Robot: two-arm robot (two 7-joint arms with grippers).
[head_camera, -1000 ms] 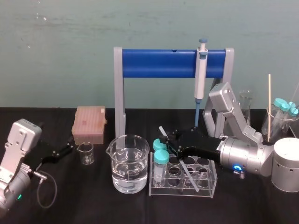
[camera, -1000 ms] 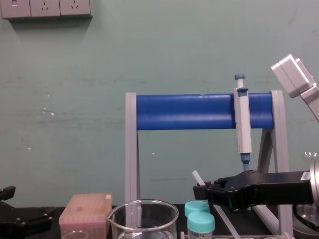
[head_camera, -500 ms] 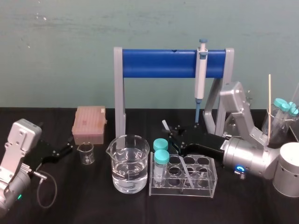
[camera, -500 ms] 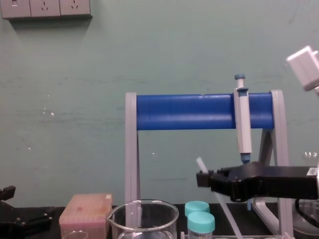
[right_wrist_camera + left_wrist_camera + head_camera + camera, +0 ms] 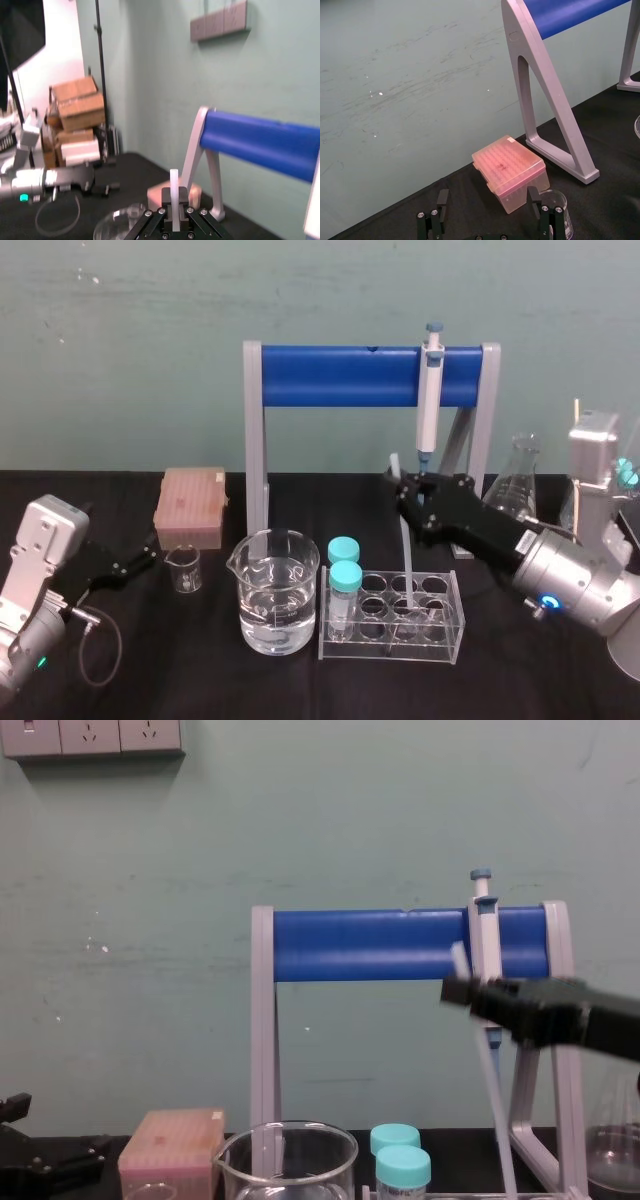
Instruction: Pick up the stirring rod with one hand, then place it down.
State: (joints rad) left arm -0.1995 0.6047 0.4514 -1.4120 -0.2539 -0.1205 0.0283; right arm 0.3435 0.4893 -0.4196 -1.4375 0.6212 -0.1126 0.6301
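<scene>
Black and parked at far left, the left gripper [image 5: 138, 560] rests low with its fingers [image 5: 432, 220] spread wide and empty, near the pink box [image 5: 192, 505]. Right of the beaker [image 5: 275, 590], the right gripper [image 5: 402, 486] is raised above the rack [image 5: 390, 642], in front of the blue stand [image 5: 340, 377], its jaws clamped on the upper part of the stirring rod [image 5: 406, 540]. The rod hangs nearly upright, slightly tilted, its lower end down among the rack's wells; contact there cannot be determined.
</scene>
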